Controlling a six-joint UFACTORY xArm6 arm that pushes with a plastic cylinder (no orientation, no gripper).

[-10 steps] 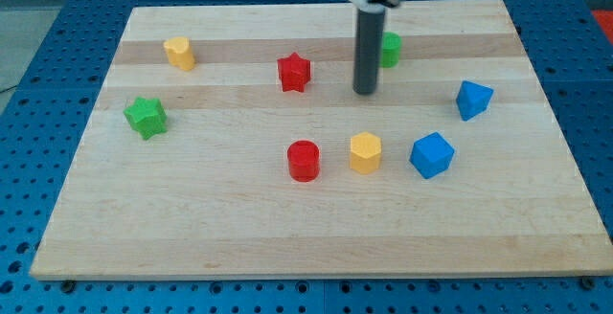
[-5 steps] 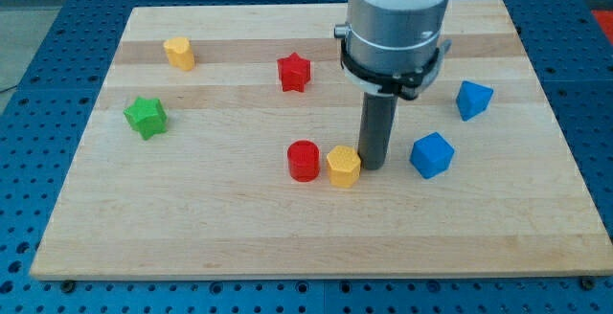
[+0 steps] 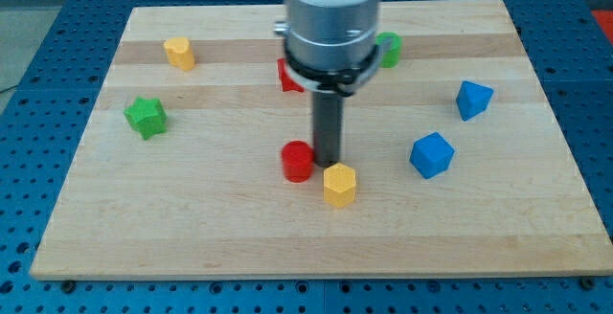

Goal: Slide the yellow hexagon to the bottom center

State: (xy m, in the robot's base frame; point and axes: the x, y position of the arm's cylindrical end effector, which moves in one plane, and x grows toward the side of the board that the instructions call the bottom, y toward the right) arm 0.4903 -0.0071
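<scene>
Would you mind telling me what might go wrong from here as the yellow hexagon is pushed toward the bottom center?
1. My tip sits at the yellow hexagon's upper-left edge, not squarely behind it, so a push may send it toward the view's right or let it slip aside.
2. The red cylinder lies right beside my tip on the view's left; a small sideways move would likely knock it.
3. The arm hides most of the red star, so contact there would be hard to notice.

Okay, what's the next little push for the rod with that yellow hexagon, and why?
Probably a short push toward the view's bottom. My tip sits just above the yellow hexagon, slightly to its left, beside the red cylinder. The hexagon lies near the board's middle, so the bottom centre is straight below it, with bare wood between.
</scene>
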